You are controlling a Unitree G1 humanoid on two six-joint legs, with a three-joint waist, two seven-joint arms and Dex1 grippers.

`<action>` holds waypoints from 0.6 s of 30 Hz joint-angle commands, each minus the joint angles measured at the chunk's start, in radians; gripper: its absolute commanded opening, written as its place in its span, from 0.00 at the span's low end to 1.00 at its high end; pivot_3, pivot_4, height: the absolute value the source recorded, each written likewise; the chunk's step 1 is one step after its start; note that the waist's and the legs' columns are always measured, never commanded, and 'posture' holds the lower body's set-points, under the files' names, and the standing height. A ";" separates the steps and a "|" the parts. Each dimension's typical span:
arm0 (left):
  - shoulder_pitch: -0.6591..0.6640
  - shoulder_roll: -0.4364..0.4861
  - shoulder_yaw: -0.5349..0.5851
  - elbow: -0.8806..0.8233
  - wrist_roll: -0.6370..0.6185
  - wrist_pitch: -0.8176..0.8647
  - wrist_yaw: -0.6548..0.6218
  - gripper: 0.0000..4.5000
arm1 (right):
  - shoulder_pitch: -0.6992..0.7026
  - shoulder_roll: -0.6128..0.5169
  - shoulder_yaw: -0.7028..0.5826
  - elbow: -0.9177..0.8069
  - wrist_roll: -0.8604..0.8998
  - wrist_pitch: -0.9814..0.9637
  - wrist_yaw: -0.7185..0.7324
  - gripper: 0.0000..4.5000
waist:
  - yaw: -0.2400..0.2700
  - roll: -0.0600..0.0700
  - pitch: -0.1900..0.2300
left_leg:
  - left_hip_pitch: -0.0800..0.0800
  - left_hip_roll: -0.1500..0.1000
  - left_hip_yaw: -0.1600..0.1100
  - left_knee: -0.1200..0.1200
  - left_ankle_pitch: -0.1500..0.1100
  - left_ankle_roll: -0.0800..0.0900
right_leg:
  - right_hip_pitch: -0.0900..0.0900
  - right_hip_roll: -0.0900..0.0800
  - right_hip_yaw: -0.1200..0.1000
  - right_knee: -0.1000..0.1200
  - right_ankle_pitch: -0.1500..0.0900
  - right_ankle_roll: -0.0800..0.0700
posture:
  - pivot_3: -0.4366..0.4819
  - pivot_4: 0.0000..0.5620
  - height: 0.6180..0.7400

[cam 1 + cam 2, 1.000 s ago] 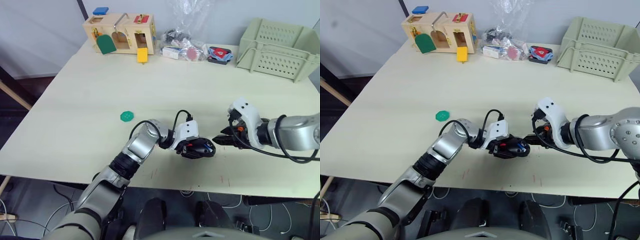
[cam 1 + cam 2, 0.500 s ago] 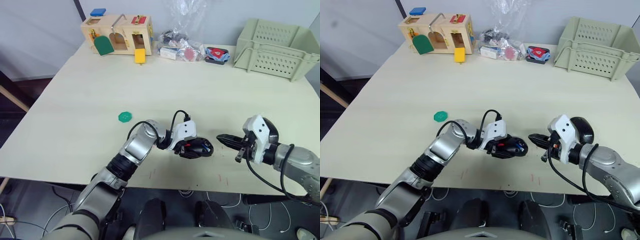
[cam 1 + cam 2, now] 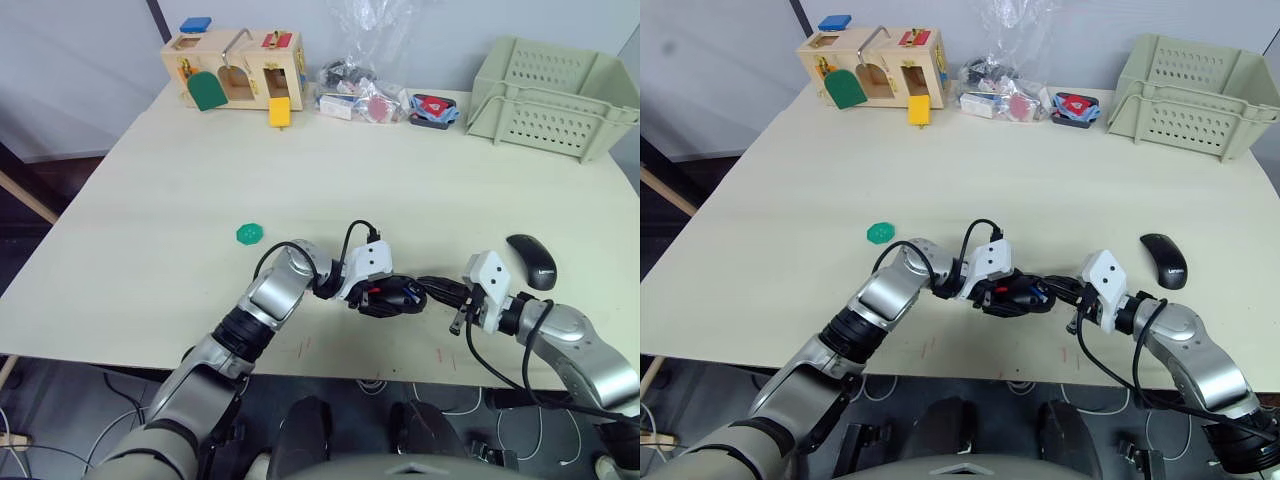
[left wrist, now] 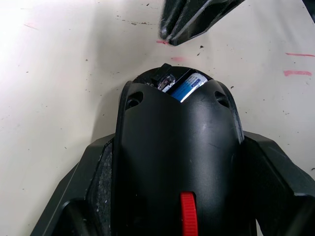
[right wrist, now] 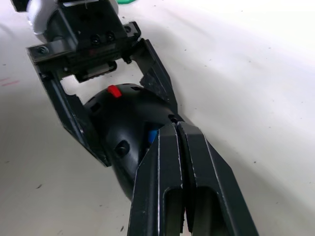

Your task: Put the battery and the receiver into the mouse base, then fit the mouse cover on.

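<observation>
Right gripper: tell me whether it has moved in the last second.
Yes. The right gripper swung out toward the table's right edge, then came back in; its shut tips are now just short of the mouse base held by the left gripper.

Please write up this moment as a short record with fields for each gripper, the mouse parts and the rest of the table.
left gripper: partly open around the mouse base, holding it near the table's front edge
right gripper: shut, fingertips just short of the base's open end
battery: lying inside the base, blue end showing
receiver: cannot tell
mouse cover: lying on the table to the robot's right, apart from the base
green disc: on the table, left of the arms
far edge: wooden latch box, plastic bag of small items, pale green basket
</observation>
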 commanded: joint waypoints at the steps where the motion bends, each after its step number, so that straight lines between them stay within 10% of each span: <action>1: 0.016 0.018 -0.033 0.038 0.018 0.029 -0.016 0.65 | -0.025 0.021 -0.007 -0.003 -0.024 -0.019 0.017 0.01 | 0.000 0.000 0.000 | 0.000 0.000 0.000 0.000 0.000 0.000 | 0.000 0.000 0.000 0.000 0.000 0.000 | 0.48 0.27 1.00; 18: 0.016 0.023 -0.035 0.038 0.018 0.028 -0.014 0.65 | -0.044 0.098 -0.007 0.049 -0.088 0.006 0.045 0.01 | 0.000 0.000 0.000 | 0.001 0.000 0.001 0.000 0.001 -0.002 | 0.000 0.001 0.000 0.002 0.001 0.001 | 0.48 0.27 1.00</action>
